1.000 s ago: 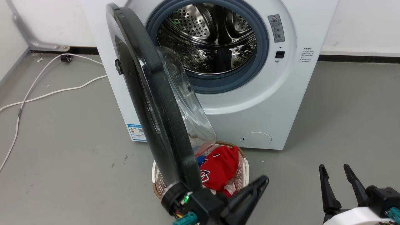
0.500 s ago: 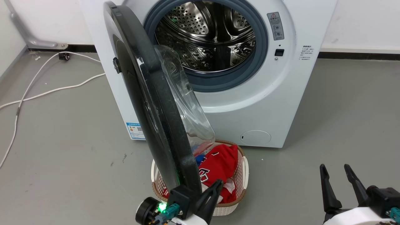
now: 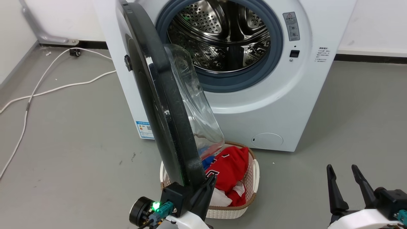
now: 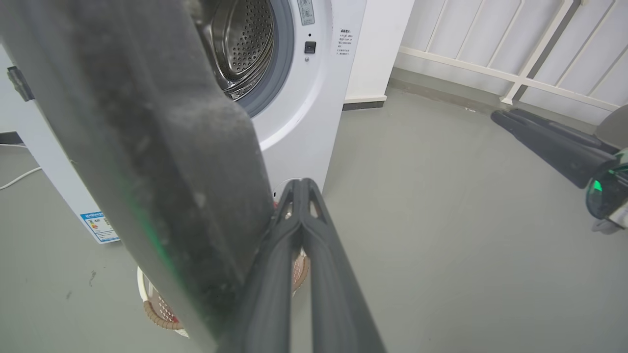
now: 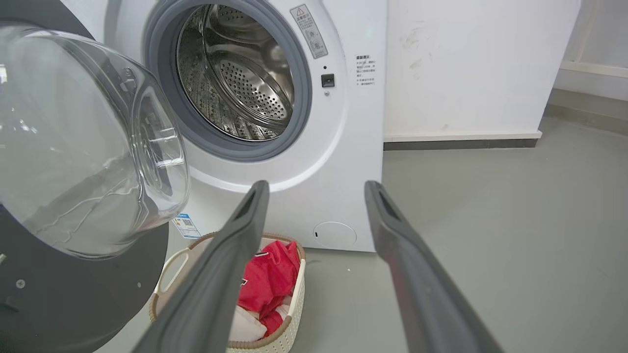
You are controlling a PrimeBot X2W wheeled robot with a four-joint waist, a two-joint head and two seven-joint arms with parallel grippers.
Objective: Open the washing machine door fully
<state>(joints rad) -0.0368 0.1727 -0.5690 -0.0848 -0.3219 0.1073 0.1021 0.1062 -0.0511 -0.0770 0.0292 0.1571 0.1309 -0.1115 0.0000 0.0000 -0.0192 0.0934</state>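
The door (image 3: 175,127) stands edge-on, swung out from the washing machine (image 3: 270,108) above a basket (image 3: 252,187); grey floor (image 3: 79,152) stretches wide beyond its outer face. The left gripper (image 4: 300,189), clenched on nothing, lies against the door's lower rim; the right gripper (image 3: 341,168) gapes empty, well apart

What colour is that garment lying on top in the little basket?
The garment is red with white markings, in a white basket; the head view shows it best.

Matt black washing machine door (image 3: 178,127), clear glossy glass bowl (image 3: 198,105); shiny perforated steel drum (image 3: 222,35).
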